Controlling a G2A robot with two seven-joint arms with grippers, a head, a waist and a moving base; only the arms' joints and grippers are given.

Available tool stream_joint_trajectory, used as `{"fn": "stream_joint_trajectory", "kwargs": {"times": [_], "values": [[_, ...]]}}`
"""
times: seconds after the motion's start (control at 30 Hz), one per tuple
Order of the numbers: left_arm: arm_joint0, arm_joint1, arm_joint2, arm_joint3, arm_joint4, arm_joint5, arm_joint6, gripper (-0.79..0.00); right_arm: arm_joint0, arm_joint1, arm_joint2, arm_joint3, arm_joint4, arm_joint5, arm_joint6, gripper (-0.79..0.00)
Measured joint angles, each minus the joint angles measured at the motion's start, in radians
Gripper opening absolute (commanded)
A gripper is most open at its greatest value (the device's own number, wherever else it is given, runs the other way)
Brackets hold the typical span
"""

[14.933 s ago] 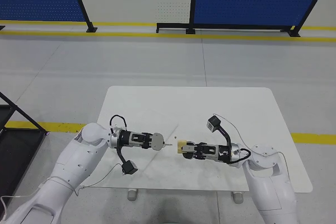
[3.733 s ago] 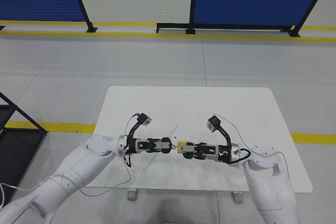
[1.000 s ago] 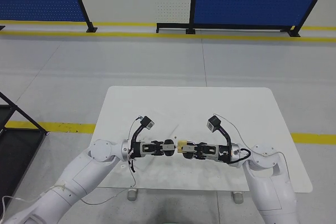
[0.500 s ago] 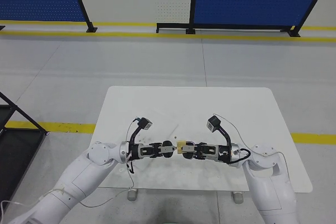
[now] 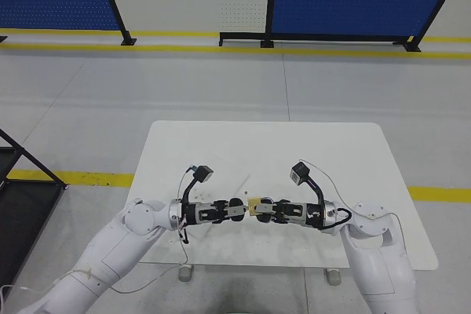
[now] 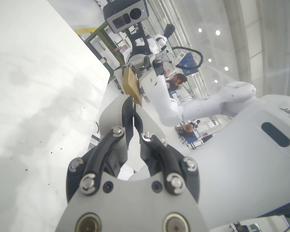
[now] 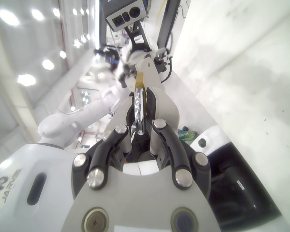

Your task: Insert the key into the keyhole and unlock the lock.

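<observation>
A brass padlock (image 5: 254,206) hangs in the air above the table's front middle. My right gripper (image 5: 265,210) is shut on it from the right. In the right wrist view that gripper (image 7: 139,100) clamps the silver shackle (image 7: 138,108), with the brass body (image 7: 139,79) pointing away. My left gripper (image 5: 238,209) sits just left of the lock, shut on a thin key (image 6: 133,113). The left wrist view has this gripper (image 6: 133,108) holding the key edge-on. Its tip meets the bottom of the padlock (image 6: 130,85); how deep it sits is hidden.
The white table (image 5: 337,157) spreads behind and to both sides of the grippers, its front edge close below them. A black cart (image 5: 0,196) stands on the floor at the left. Blue partitions (image 5: 345,16) line the far side.
My left arm has slid right, closing the small gap between the key and the lock. The right arm and the padlock have stayed put.
</observation>
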State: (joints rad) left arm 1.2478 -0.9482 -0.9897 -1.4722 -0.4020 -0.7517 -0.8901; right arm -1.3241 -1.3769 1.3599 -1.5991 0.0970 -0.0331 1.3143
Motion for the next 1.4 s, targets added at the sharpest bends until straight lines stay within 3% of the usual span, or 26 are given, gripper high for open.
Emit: {"fn": "stream_joint_trajectory", "kwargs": {"times": [0.47,1.4], "values": [[0.028,-0.002,-0.029,-0.025,0.112,-0.066,0.065,-0.785,0.0,0.0,0.0,0.0,0.0,0.0,0.0,-0.785],[0.089,-0.017,-0.087,-0.093,0.499,-0.145,0.348,-0.785,0.0,0.0,0.0,0.0,0.0,0.0,0.0,-0.785]]}}
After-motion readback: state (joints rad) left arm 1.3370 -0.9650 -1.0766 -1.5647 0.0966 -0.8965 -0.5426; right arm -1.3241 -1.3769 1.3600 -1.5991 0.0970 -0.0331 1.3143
